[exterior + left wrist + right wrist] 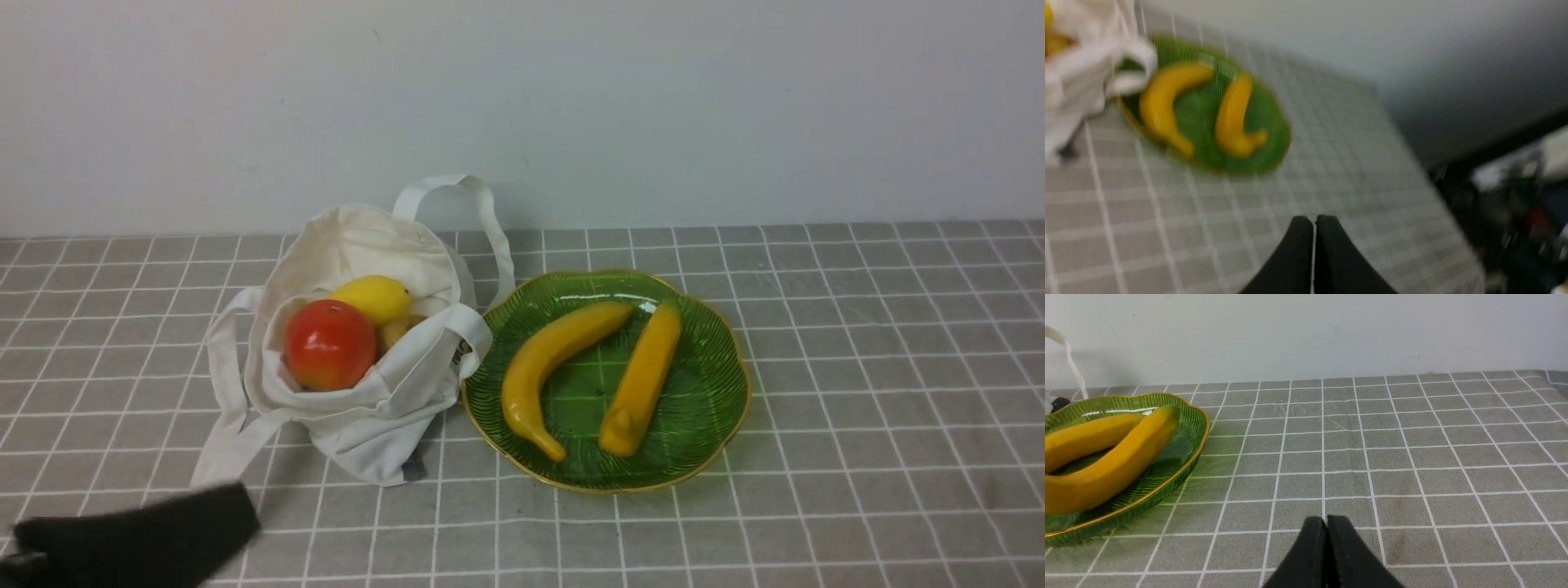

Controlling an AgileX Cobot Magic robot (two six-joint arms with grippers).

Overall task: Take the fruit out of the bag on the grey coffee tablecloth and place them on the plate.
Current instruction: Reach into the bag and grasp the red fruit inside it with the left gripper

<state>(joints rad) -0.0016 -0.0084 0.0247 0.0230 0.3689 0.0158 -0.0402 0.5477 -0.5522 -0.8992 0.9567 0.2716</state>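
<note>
Only the front view gives me the red fruit point(329, 344), sitting in the bag point(384, 416) with the lemon. Bananas point(545, 367) lie on the plate point(702, 384) beside it. Left jaws pressed together, right jaws too, above the checked cloth point(1412, 457). Left wrist catches blurry clutter point(1515, 196) past the counter edge. The wall point(653, 106) is white.

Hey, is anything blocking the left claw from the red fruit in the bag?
From above, no: the glossy red-orange round fruit sits exposed in the cream cloth bag's open mouth. Approaching low, the shut left claw would meet the bag's front wall and a flat strap handle first.
</note>
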